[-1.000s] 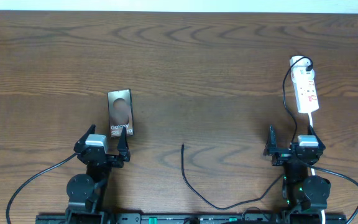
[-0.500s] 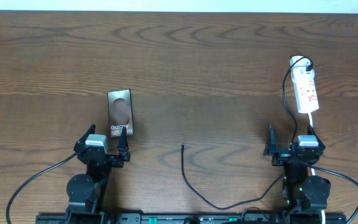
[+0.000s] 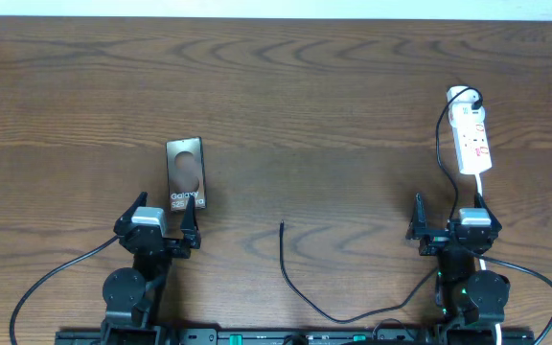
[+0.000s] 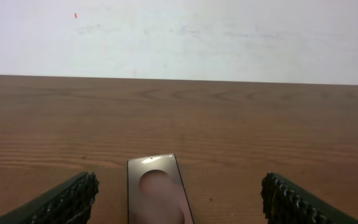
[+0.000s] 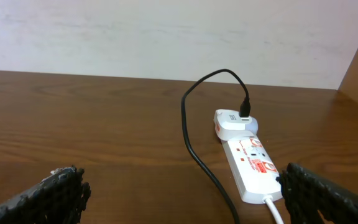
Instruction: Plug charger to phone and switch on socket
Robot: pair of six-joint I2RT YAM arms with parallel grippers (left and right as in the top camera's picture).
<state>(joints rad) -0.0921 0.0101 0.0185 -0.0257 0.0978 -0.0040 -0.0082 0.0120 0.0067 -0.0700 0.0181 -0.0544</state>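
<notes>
1. While both arms are sitting at the near edge of the dark wooden table [image 3: 305,105], no step of the task is showing as begun. The work is standing at its opening move, fetching the cable tip.
2. The left gripper [image 3: 164,213] is resting with its jaws spread wide and holding nothing. The slim dark brown glossy phone with pale "Galaxy" lettering [image 3: 186,174] is lying flat just beyond it, its near end falling between the fingers in the wrist view.
3. The right gripper [image 3: 448,216] is likewise gaping wide and empty, facing the small white elongated power strip with red marks [image 3: 471,142], which is lying at the far right, near but apart.
4. The long thin black charger cable [image 3: 290,283] is lying loose between the two arms. Its small plug tip [image 3: 282,225] is pointing away from the robot, well apart from the phone.
5. The cable's other end is appearing to run past the right arm up to a white adapter [image 5: 235,121] seated at the strip's far end.
6. The next move, in my judgement, is calling for one gripper to be closing on the cable just behind the tip while the other is steadying the phone — the port is not showing, so I cannot tell which edge carries it.
7. The switch position on the strip is reading too small to tell.
</notes>
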